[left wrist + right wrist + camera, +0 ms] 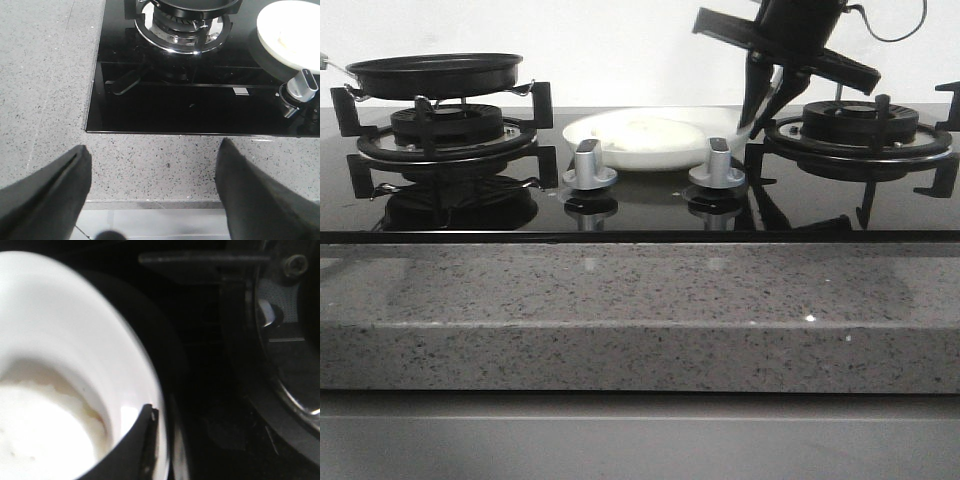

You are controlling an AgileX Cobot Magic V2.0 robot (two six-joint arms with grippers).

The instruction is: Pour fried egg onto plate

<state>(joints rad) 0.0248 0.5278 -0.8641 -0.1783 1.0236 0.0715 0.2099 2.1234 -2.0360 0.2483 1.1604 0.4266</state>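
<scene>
Speckled grey stone formed the countertop point(640, 300), into which a black glass hob point(640, 205) was set. Two burners with cast pan supports were seen on it: the left burner point(445, 135) carried a black frying pan point(435, 72), and the right burner point(860, 130) stood bare. Between them, behind the two silver knobs point(590, 165), the white plate point(655, 138) was placed on the glass, and the fried egg point(655, 130) was found lying in it as a pale mound (its yolk could not be made out in the front view).

The right gripper point(767, 112) was lowered at the plate's right edge, just beside the right burner. In the right wrist view one dark finger point(135, 450) was seen over the plate's rim point(145, 365), inside the dish, with the egg point(45, 435) close by; the other finger was hidden, so it could not be told whether the rim was pinched or the jaws were apart.

The left gripper point(150, 195) was held over the stone edge in front of the hob, its two fingers spread wide with nothing between them, well apart from the plate point(285, 35).
</scene>
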